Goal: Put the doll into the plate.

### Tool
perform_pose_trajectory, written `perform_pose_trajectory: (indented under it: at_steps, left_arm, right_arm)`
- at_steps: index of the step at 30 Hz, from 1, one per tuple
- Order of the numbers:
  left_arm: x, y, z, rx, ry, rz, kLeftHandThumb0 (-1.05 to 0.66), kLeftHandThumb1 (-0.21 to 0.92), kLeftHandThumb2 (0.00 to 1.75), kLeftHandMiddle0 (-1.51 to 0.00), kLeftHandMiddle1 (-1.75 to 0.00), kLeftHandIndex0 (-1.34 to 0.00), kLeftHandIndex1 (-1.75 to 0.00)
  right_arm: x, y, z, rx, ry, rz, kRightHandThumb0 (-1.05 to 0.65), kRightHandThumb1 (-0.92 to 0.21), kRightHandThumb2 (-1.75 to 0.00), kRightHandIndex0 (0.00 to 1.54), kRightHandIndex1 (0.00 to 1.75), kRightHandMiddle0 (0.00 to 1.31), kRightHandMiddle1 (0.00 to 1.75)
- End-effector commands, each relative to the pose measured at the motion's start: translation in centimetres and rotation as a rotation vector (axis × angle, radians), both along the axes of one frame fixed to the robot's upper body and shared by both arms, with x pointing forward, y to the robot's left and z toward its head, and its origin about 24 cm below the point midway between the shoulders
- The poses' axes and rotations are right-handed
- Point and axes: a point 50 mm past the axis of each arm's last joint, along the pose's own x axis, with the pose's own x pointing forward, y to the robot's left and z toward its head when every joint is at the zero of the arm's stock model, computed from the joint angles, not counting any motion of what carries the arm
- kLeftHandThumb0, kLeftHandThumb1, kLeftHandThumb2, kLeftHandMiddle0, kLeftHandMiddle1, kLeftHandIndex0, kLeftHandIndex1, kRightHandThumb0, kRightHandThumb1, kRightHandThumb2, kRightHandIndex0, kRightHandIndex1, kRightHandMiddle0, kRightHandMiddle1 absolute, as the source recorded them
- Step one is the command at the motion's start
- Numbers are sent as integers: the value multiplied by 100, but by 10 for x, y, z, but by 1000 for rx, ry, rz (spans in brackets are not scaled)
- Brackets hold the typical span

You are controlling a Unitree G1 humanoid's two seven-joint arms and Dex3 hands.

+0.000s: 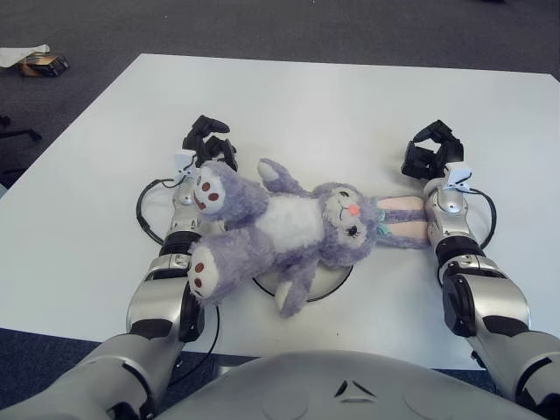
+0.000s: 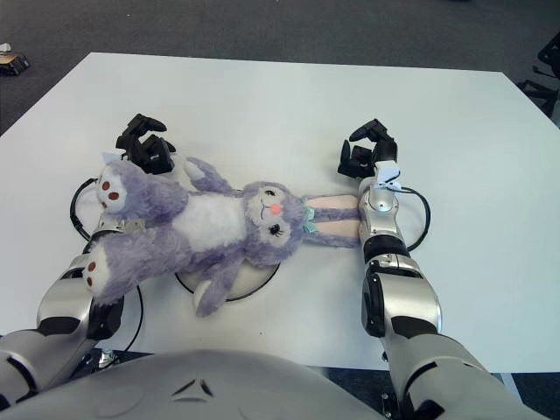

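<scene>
Fingers (image 1: 208,140) of your left hand (image 1: 206,145) and your right hand (image 1: 432,156) were curled, grasping nothing, either side of the doll (image 1: 280,229). It lay across the plate (image 1: 337,282) on the bench (image 1: 332,105), ears touching your right wrist.

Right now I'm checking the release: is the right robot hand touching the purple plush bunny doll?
Apart. In the right eye view the right robot hand sits on the table beyond the purple plush bunny doll, with bare white table between fingers and ears.
</scene>
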Motion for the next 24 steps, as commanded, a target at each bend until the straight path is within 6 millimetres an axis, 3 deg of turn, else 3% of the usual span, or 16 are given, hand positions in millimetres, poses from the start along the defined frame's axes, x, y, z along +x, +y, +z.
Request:
perform_pose_trajectory:
  at_steps: [1,9,13,24]
  left_arm:
    - [-18,-3,-37,-22,167,-20,-2,0,164,-88,-175,-67,-161]
    - [-19,-3,-39,-17,173,-52,-2,-1,166,-89,-175,-67,-162]
    - [-19,-2,-39,-19,181,-66,-1,10,156,-69,-175,-64,-172]
    - [-20,-3,-40,-11,190,-85,-1,14,153,-63,-175,-62,-175]
  right_arm:
    - [-21,8,-40,112,152,26,-51,-26,-139,135,175,66,175]
    - [-20,7,-41,189,193,105,-51,-26,-138,136,175,66,175]
    - [-20,7,-41,207,212,133,-50,-28,-137,135,175,65,175]
    - [-23,8,-41,203,228,114,-50,-29,-136,134,175,64,175]
